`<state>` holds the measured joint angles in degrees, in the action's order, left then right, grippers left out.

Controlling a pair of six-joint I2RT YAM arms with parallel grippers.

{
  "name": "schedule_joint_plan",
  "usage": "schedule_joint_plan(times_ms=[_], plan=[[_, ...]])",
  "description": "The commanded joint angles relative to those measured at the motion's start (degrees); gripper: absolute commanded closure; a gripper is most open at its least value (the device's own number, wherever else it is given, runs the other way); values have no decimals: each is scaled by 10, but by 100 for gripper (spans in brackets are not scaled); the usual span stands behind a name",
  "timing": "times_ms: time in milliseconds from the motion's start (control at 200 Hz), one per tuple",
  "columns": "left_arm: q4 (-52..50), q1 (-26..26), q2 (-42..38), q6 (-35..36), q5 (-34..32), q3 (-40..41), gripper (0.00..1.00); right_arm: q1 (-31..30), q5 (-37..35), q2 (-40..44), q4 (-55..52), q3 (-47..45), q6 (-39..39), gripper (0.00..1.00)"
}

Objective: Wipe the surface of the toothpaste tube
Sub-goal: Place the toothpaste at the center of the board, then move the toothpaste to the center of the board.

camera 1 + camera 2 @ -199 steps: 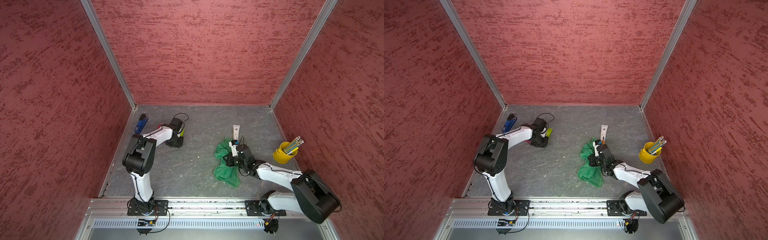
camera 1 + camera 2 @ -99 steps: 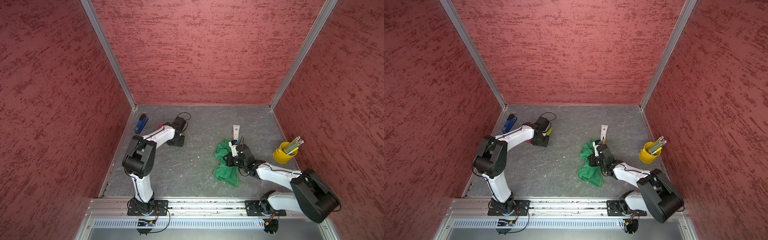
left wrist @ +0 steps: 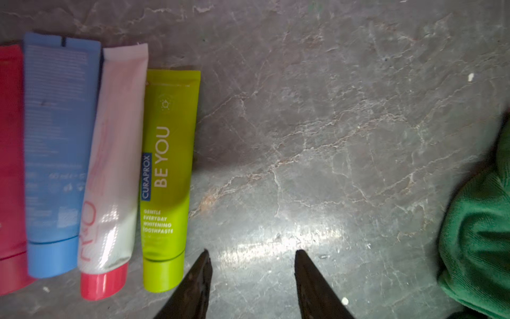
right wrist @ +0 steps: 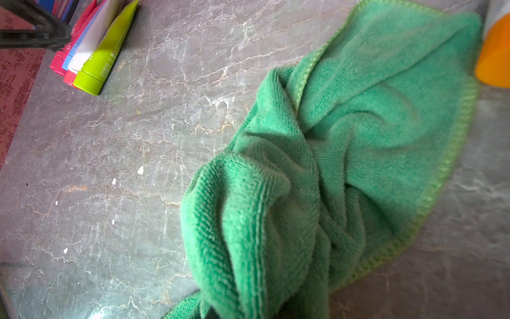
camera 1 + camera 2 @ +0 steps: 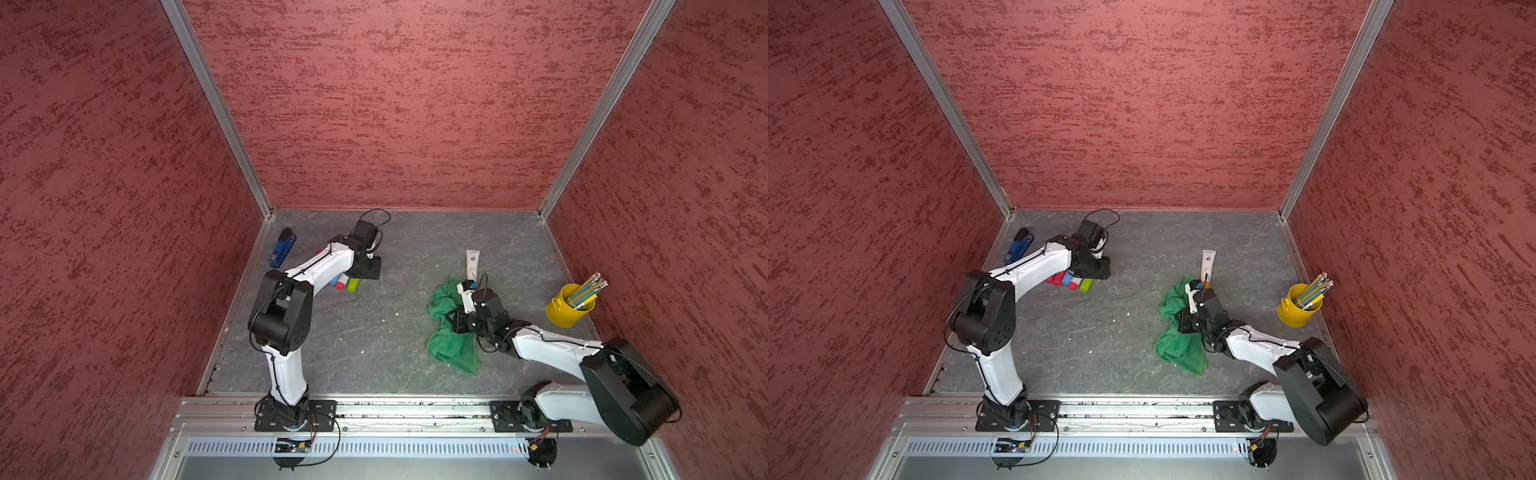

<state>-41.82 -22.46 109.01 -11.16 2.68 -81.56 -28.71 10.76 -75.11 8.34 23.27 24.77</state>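
- The left end effector had just let go: a second earlier it sat low and nearly closed at the lime-green plastic toothpaste tube. At this moment its two dark fingers stood partly apart over bare bench with nothing between them.
- The lime-green tube lay flat on the grey marbled bench as the end piece of a neat row. It touched a white-and-pink tube with a red cap, with a light blue tube and a red tube beyond.
- The left fingertip nearer the row hung just beside the lime cap, not on it.
- The right end effector had not moved over that second. It was fully closed and, as far as the wrist view showed, pinched a gathered fold of the crumpled green microfibre cloth, which otherwise lay on the bench.
- A white toothpaste tube with an orange cap lay flat in both top views, well apart from the row. Its cap end was just beside the cloth's far edge, and neither arm touched it.
- My reading: the lime tube was finished and set aside with the others, so the white tube was probably next. The left arm would have to cross over to fetch it, while the cloth was already in hand.
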Motion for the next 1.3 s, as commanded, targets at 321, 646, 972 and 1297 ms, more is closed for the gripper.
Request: schedule_joint_plan(times_ms=[321,646,972,1297], plan=[[2,25,68,18,5,-35,49,1,12,-6,12,2,-10,100],[70,-62,-19,-28,33,-47,42,-10,62,52,32,-63,57,100],[180,-179,65,-102,55,-137,32,-16,20,215,-72,-136,130,100],[216,-231,148,-129,77,-195,27,-16,87,306,-87,-180,217,100]])
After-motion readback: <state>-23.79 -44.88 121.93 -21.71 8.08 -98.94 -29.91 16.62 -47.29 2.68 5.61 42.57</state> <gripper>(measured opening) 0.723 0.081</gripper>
